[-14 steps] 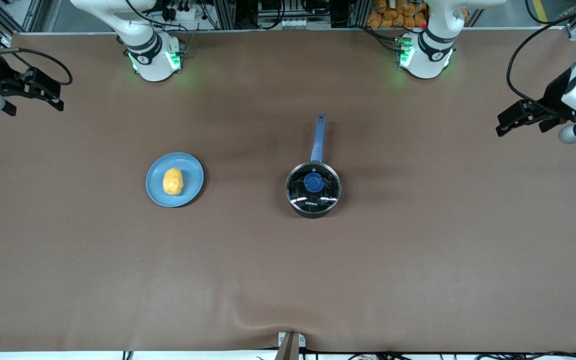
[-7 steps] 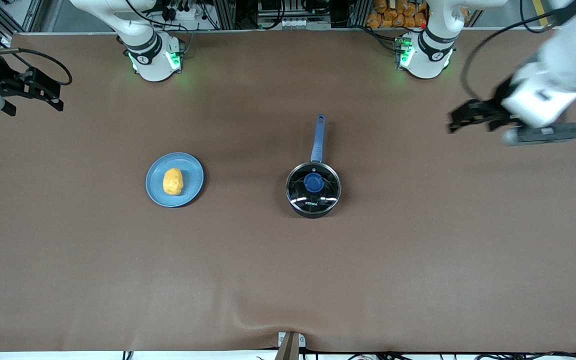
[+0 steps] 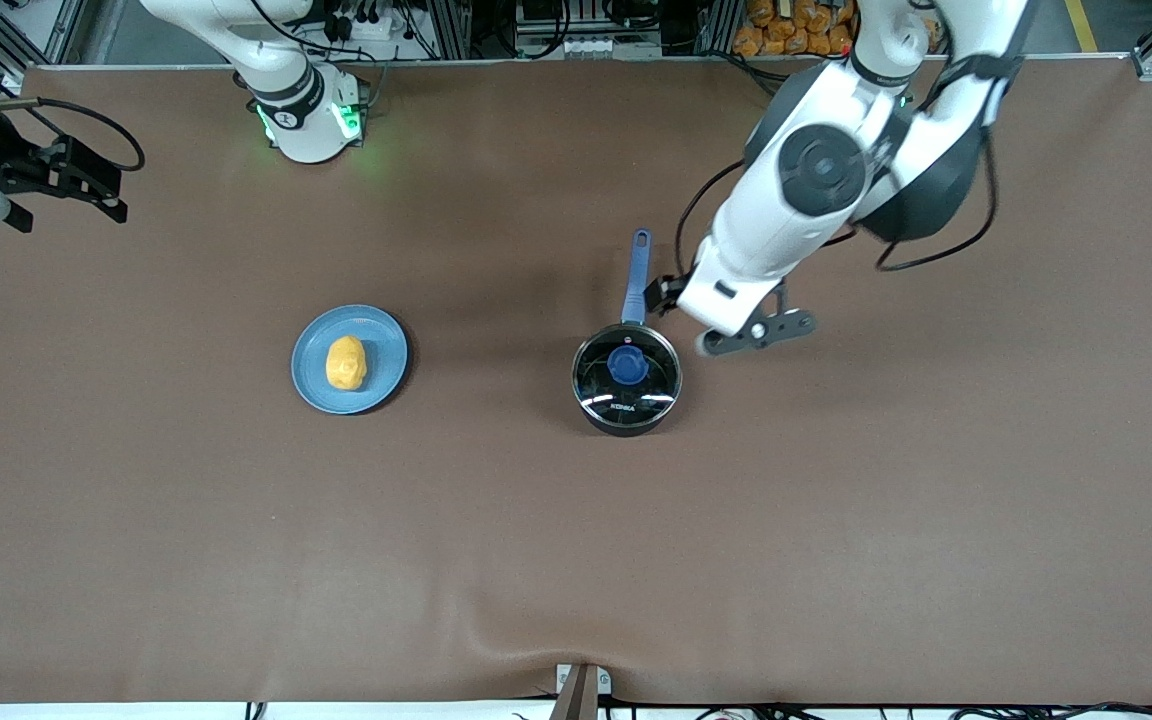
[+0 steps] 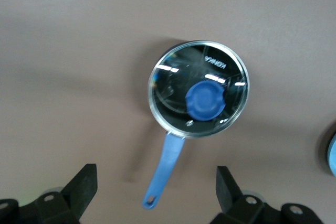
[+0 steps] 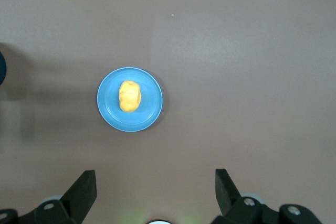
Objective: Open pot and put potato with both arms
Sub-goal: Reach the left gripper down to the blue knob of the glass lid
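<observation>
Brown tabletop, lid on. Left gripper (image 4: 155, 192), jaws apart, hangs above the small black saucepan's blue handle (image 3: 636, 278), short of the blue lid knob (image 4: 205, 102). Glass lid (image 4: 198, 89) could slip. Right gripper (image 5: 155, 192) waits, jaws apart, well away from the yellow potato (image 5: 129, 96) on its blue plate (image 5: 152, 109).

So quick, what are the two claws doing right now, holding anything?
Left gripper: open, empty, over the pot's handle.
Right gripper: open, empty, high over the table, waiting.
</observation>
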Motion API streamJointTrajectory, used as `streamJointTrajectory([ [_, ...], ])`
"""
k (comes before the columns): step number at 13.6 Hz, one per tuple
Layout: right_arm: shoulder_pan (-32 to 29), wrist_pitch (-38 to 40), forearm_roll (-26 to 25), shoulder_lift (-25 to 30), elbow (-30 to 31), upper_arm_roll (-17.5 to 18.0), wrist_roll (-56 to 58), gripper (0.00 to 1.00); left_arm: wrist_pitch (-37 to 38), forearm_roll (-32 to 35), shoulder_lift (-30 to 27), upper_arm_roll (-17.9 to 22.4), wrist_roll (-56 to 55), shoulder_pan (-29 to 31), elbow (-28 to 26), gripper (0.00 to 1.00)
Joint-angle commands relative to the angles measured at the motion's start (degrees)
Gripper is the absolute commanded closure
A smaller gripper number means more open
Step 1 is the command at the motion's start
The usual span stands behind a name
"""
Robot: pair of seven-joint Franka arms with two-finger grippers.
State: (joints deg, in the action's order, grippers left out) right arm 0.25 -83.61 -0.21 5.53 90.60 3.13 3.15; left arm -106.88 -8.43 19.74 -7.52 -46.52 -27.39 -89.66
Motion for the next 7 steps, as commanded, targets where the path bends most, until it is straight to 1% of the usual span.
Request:
streamJointTrajectory([
  [1,-0.8,0.5,0.0,0.3,0.0,0.5,0.2,0.00,-2.8,0.3,3.4,0.8,-2.3,-1.7,2.4,0.00],
  [3,-0.8,0.6,0.0,0.3,0.0,0.5,0.2,0.00,-5.2,2.0,4.4,0.7,-4.4,-2.1,2.4,0.00],
  [7,-0.8,0.5,0.1,0.3,0.0,0.5,0.2,0.00,-9.9,3.1,9.2,1.1,-8.1,-4.1,4.3,0.00],
])
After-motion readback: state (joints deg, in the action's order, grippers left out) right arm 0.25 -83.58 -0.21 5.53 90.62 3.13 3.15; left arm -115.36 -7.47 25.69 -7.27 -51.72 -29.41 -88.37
